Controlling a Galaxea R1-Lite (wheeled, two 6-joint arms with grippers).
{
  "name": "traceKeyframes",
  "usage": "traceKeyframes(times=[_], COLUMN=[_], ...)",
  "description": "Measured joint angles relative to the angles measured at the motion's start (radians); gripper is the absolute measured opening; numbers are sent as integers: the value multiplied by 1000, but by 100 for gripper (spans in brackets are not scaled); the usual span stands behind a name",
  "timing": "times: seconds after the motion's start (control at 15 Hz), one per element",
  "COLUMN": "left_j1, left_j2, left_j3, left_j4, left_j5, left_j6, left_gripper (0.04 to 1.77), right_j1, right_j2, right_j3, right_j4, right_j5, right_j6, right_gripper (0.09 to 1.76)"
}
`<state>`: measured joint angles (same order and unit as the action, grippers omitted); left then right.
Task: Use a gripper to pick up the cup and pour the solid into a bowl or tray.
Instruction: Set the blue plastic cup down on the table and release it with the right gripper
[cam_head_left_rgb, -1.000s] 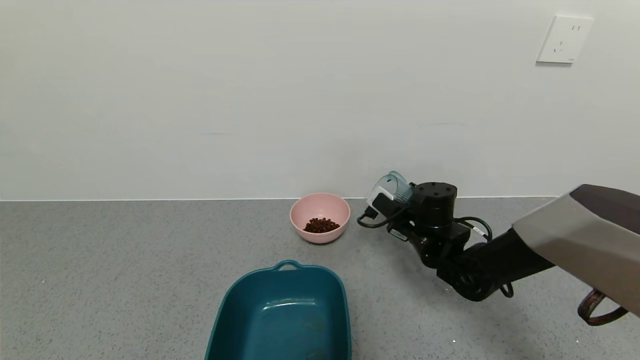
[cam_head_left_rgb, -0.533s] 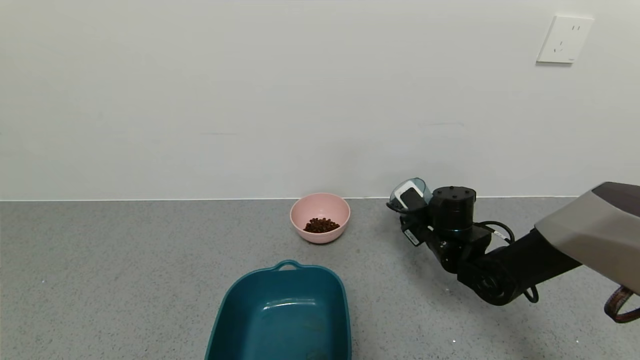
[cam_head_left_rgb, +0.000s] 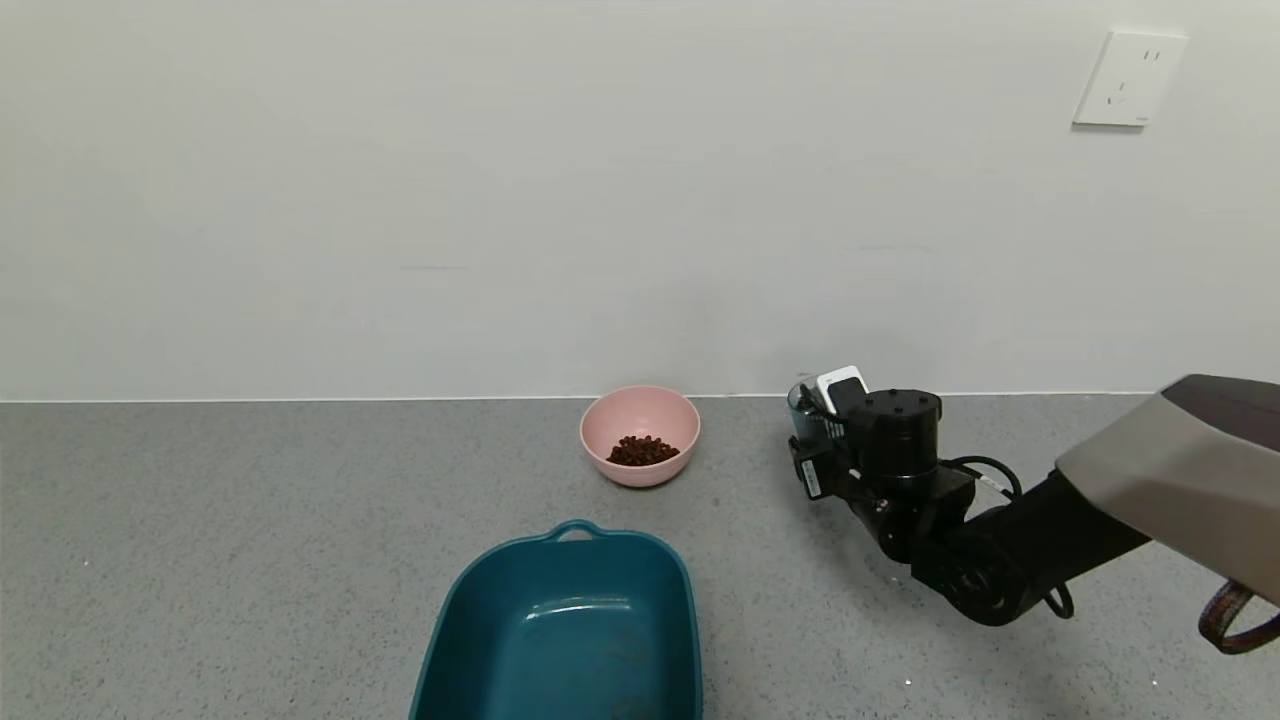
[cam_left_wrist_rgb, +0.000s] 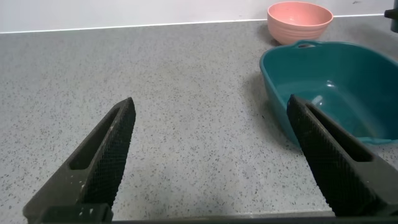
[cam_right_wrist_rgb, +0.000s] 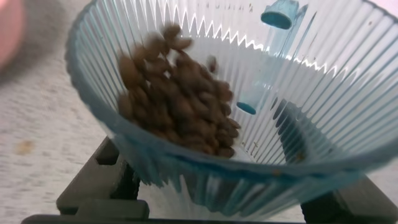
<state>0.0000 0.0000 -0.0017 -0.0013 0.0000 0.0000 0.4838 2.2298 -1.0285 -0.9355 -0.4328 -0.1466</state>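
A speckled grey bench (cam_head_left_rgb: 250, 560) runs to a plain white wall, with open room on its left half. The teal tray (cam_head_left_rgb: 565, 630) sits behind the near edge. The right arm reaches in low from the right, its claw (cam_head_left_rgb: 832, 392) clamped on the cup (cam_right_wrist_rgb: 236, 118), right of the pink bowl (cam_head_left_rgb: 640, 435). Pellets (cam_right_wrist_rgb: 180, 99) lie in the cup, more in the bowl. The left claw (cam_left_wrist_rgb: 211, 155) hovers wide.

Open grey counter (cam_head_left_rgb: 250, 520) at nine o'clock; teal tray (cam_head_left_rgb: 565, 630) blocking six, pink bowl (cam_head_left_rgb: 640, 435) twelve.
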Motion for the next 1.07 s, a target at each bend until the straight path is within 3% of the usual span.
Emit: traceKeyframes(times=[0.27,0.67,1.07], left_j1=[0,0,0], left_j2=[0,0,0], left_j3=[0,0,0], left_j4=[0,0,0], left_j5=[0,0,0], left_j6=[0,0,0], left_gripper=[175,175,175], right_j1=[8,-7,-27], right_j2=[15,44,123], right_j3=[-4,-28,-141], right_j4=[-11,-14,2], right_j5=[10,113,140], right_j6=[96,132,132], right_gripper=[138,138,138])
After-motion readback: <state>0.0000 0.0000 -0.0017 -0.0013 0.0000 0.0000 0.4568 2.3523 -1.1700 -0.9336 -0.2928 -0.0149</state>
